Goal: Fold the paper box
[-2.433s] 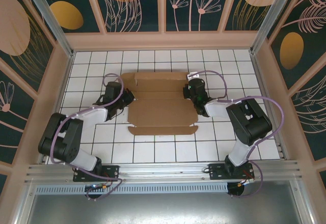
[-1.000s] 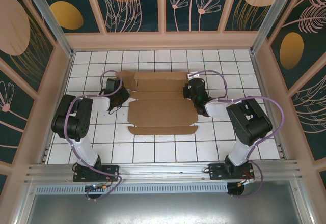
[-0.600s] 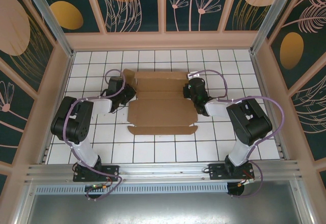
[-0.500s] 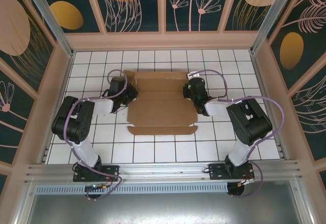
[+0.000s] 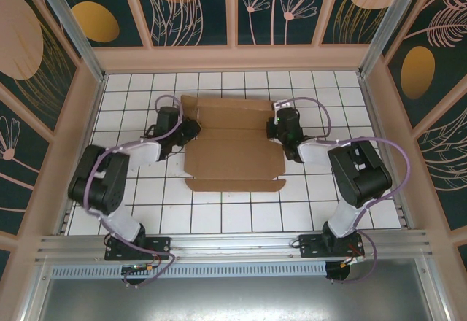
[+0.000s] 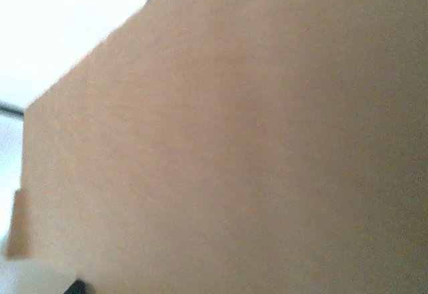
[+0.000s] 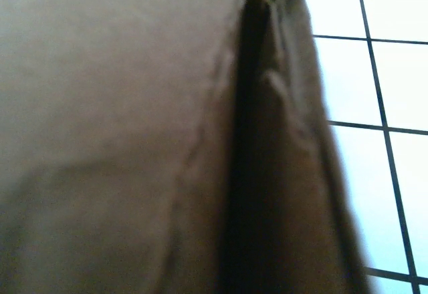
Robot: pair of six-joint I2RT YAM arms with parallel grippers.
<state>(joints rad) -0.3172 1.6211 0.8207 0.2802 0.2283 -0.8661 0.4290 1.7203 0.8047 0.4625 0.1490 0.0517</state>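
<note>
both wrists have pushed toward the far side since the earlier frame, and the paper box (image 5: 233,157), mid tiled tabletop (image 5: 336,109), now looks raised along its far panel. your right jaws are together at its right edge; your left jaws, at the left edge, you cannot tell. loosen the left side early and that panel may flop back or skew the sheet

The left wrist view has the paper box (image 6: 254,147) as a blurred brown sheet, cut off right and bottom; the right wrist view blurs it too, cut off top, bottom and left. From above, the left fingers (image 5: 186,128) and right fingers (image 5: 281,127) are at the box's left and right edges, too small to judge
</note>
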